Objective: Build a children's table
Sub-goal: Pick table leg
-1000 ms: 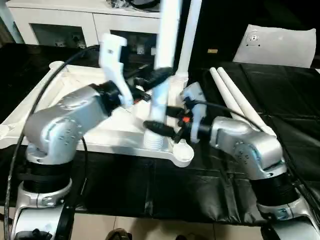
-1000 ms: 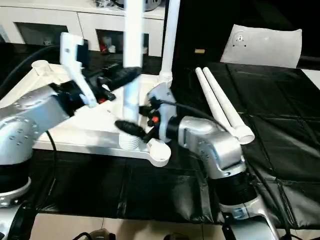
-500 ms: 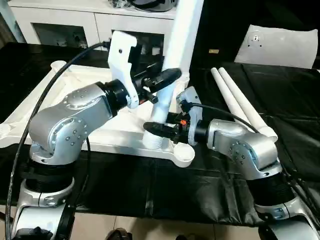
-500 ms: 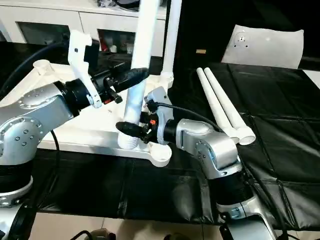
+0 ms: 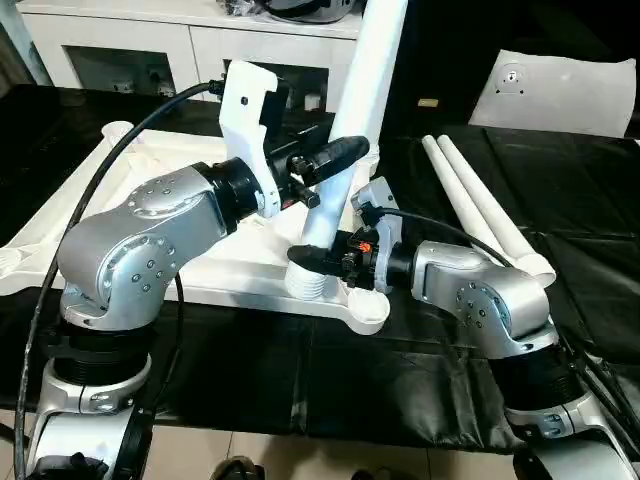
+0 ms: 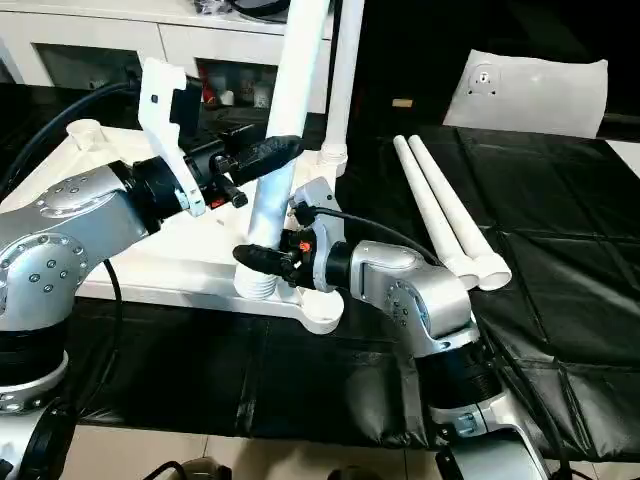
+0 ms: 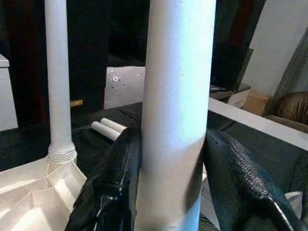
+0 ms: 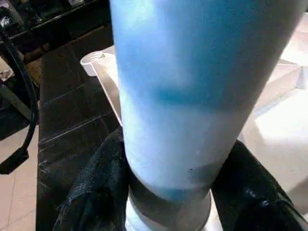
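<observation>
Since the earlier frame the right pincer (image 5: pixel 318 262) has narrowed around the foot of the leg (image 5: pixel 345 150), and the leg leans a little more toward the robot's right than it did. It now grips the leg just above the threaded end, which sits at the near corner socket (image 5: pixel 362 303) of the upturned table top (image 5: pixel 150 180); the left pincer (image 5: pixel 322 163) is closed on the same leg higher up, its fingers (image 7: pixel 236 159) flat against the shaft on both sides. One leg already stands (image 6: pixel 342 70) in the far corner socket, and two spare legs (image 5: pixel 480 205) lie side by side on the black-covered table (image 5: pixel 590 250) to the robot's right. The step in hand looks like seating and screwing this leg home. To do it well, the shaft should first be brought square to the top, since it is tilted now and a slanted thread is likely to bind or cross. The upper grip can steer the lean while the lower one guides the thread into the socket. Pressing down lightly while turning should help, and regripping one pincer at a time would keep the leg from toppling.
</observation>
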